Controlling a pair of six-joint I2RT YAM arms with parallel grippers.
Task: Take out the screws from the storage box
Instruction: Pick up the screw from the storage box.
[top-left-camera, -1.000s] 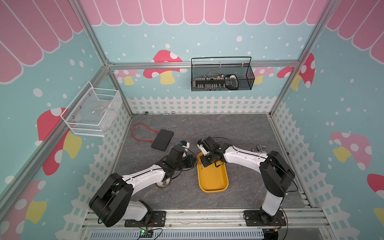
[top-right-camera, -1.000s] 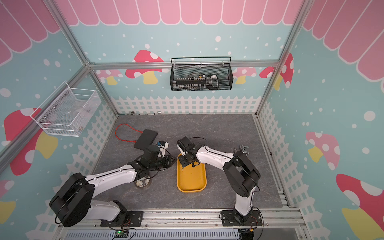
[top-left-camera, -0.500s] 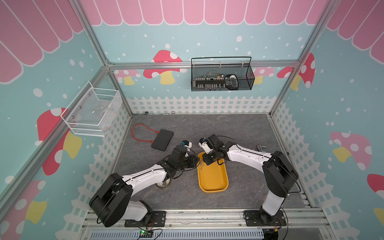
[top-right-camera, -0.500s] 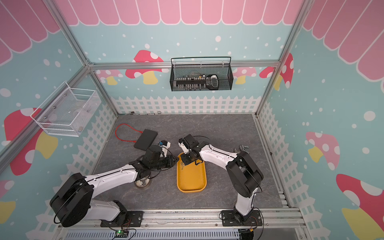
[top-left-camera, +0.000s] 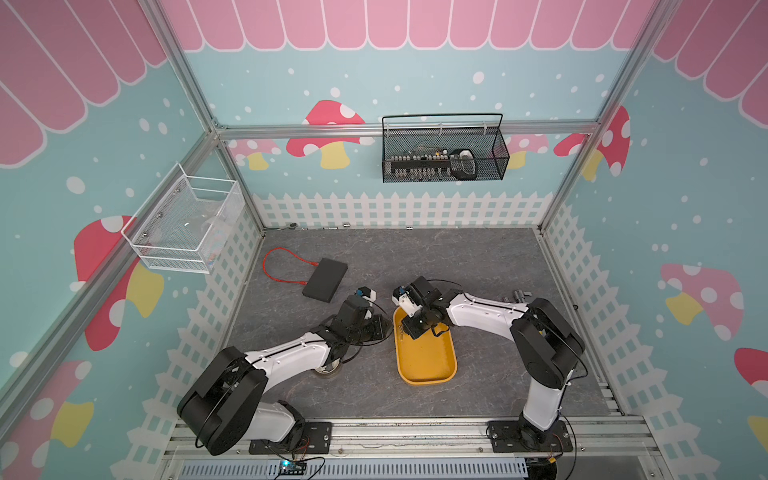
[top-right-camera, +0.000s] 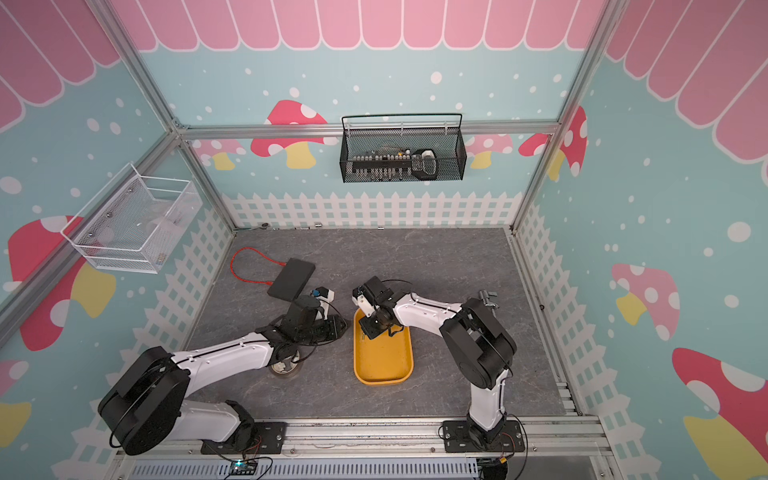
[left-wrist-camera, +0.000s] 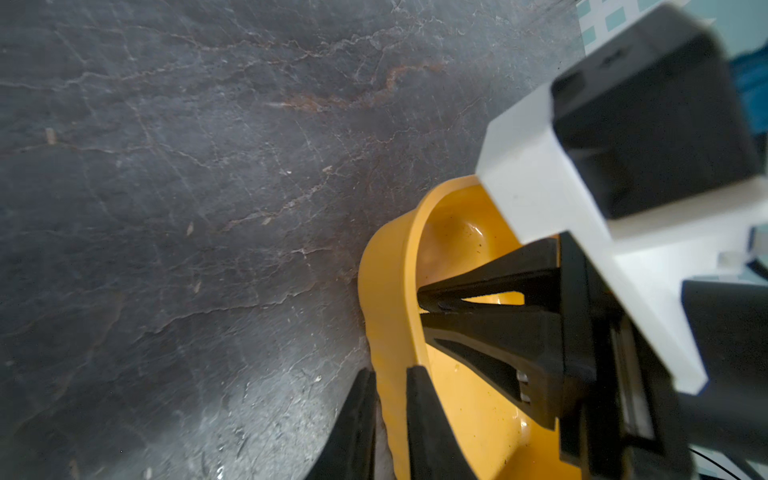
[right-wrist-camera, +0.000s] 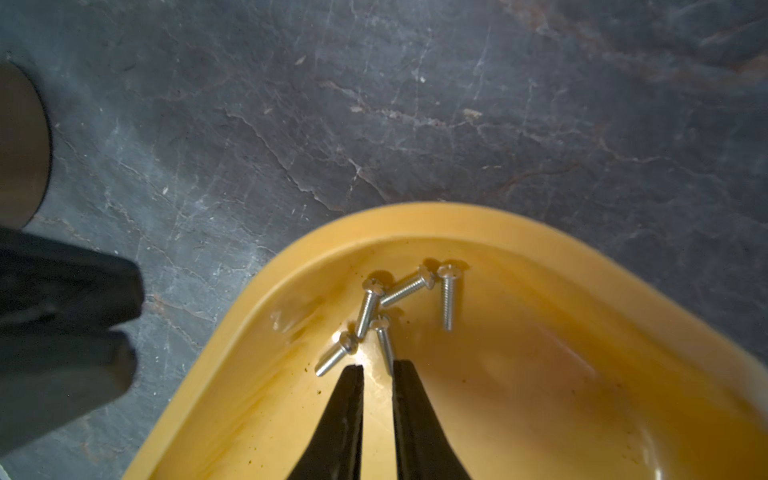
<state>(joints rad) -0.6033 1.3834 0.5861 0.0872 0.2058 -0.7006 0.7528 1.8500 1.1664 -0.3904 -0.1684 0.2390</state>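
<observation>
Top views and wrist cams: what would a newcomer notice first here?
The yellow storage box stands out on the grey table, with both arms meeting at its far end. The left tool hovers beside the box's rim, gripping nothing, while the right tool hangs slightly open inside it. Just past its tips, five silver screws lie clustered in a corner.

storage box (right-wrist-camera: 436, 220): cut off, 2 wrist views | screws (right-wrist-camera: 409, 286): too small, both top views
</observation>
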